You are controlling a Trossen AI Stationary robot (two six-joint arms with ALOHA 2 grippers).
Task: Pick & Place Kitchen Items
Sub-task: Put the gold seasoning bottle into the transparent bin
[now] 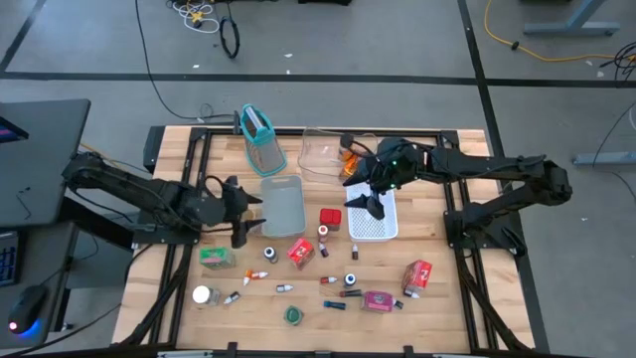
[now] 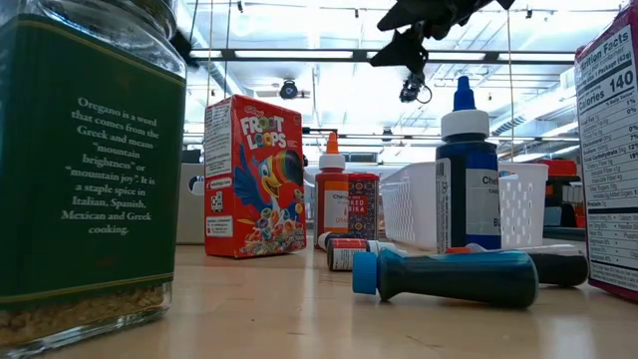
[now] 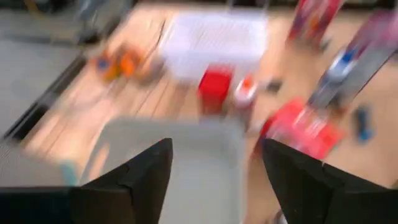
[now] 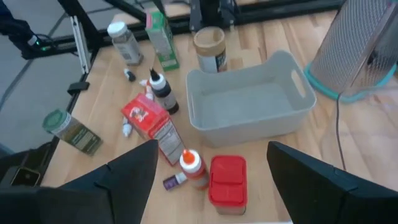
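Overhead, the left gripper (image 1: 241, 217) hung beside the grey tray's (image 1: 281, 204) near edge, fingers parted with nothing between them (its wrist view was blurred). The right gripper (image 1: 364, 195) stood over the white basket (image 1: 374, 223), jaws wide and empty. Kitchen items (image 1: 301, 252) lay scattered across the table (image 1: 447, 298), several just beside the tray.
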